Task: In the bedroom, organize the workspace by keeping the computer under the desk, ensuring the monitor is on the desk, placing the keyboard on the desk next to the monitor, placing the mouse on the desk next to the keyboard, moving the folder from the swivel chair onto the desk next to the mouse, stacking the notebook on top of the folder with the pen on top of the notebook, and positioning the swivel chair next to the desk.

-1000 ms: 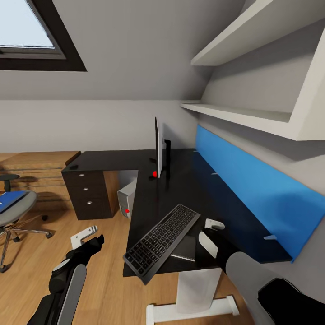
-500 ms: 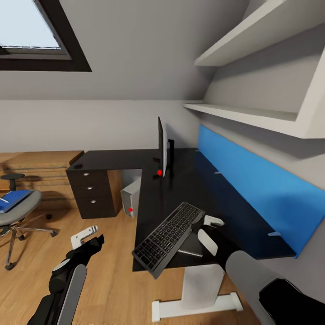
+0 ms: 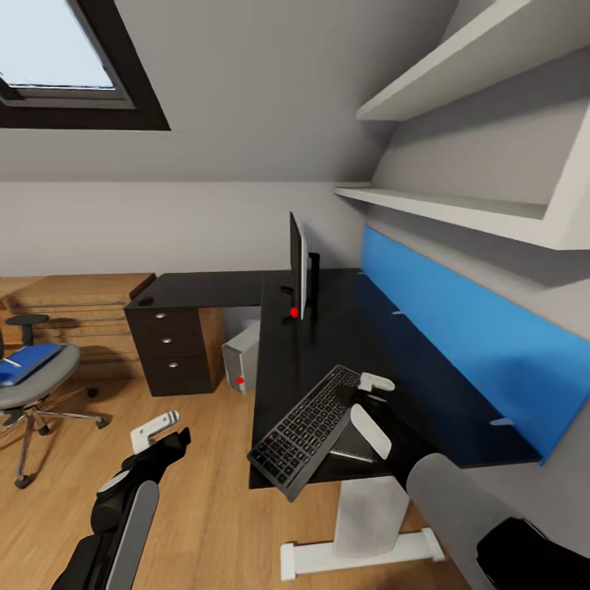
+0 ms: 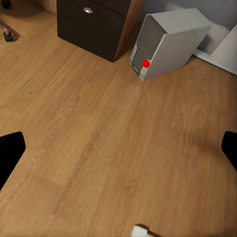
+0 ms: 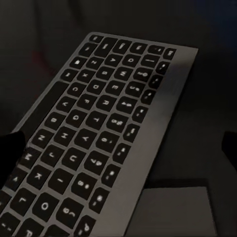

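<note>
Left gripper (image 3: 160, 432) idle over bare floor, fingers spread wide. Right gripper (image 3: 365, 401) above the keyboard (image 3: 307, 428) near the desk (image 3: 328, 344) edge; grip cannot be judged. Notebook (image 3: 356, 449) beneath. Monitor (image 3: 297, 265) up, computer (image 3: 240, 358) under. Folder (image 3: 24, 362) awaiting on swivel chair (image 3: 37, 385).

right gripper (image 3: 366, 401) moves farther over the desk (image 3: 369, 344) | keyboard (image 3: 310, 428) stays put, jutting over the near edge | notebook (image 3: 358, 450) still partly covered by keyboard
</note>
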### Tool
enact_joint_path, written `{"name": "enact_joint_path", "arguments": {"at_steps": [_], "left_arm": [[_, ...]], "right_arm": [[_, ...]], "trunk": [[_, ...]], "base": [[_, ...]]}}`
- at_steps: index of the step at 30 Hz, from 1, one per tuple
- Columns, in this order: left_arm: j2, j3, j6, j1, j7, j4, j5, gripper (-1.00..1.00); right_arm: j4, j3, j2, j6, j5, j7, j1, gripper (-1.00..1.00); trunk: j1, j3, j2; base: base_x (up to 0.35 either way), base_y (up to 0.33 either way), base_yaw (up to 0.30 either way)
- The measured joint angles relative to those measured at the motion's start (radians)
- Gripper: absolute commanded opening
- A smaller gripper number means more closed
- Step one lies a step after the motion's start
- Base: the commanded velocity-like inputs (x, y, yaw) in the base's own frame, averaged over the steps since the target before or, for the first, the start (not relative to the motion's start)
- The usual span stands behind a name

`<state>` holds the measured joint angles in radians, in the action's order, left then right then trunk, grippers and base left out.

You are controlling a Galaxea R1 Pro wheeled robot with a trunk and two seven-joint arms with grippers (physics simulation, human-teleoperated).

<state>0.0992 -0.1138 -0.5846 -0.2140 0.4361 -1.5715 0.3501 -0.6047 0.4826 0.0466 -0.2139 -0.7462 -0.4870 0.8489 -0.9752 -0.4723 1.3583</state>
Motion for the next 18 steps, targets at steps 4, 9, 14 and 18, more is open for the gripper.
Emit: {"name": "enact_joint_path", "arguments": {"at_steps": [4,9,14,18], "left_arm": [[0.0,0.002,0.0,0.0,0.0,0.0,0.0,1.0],[0.0,0.002,0.0,0.0,0.0,0.001,0.0,1.0],[0.0,0.008,0.0,0.0,0.0,0.002,0.0,1.0],[0.002,0.018,0.007,0.0,0.005,-0.005,-0.001,1.0]], "right_arm": [[-0.004,0.0,0.0,-0.001,0.001,0.0,-0.001,1.0],[-0.004,0.001,0.001,-0.002,0.001,-0.001,-0.002,1.0],[-0.004,0.002,0.002,-0.005,0.001,-0.001,-0.002,1.0],[0.021,-0.001,0.003,-0.011,-0.004,0.002,-0.002,1.0]], "trunk": [[0.0,0.0,0.0],[0.0,0.0,0.0],[0.0,0.0,0.0],[0.0,0.0,0.0]], "base": [[0.0,0.212,0.0],[0.0,0.194,0.0],[0.0,0.033,0.0],[0.0,0.008,0.0]]}}
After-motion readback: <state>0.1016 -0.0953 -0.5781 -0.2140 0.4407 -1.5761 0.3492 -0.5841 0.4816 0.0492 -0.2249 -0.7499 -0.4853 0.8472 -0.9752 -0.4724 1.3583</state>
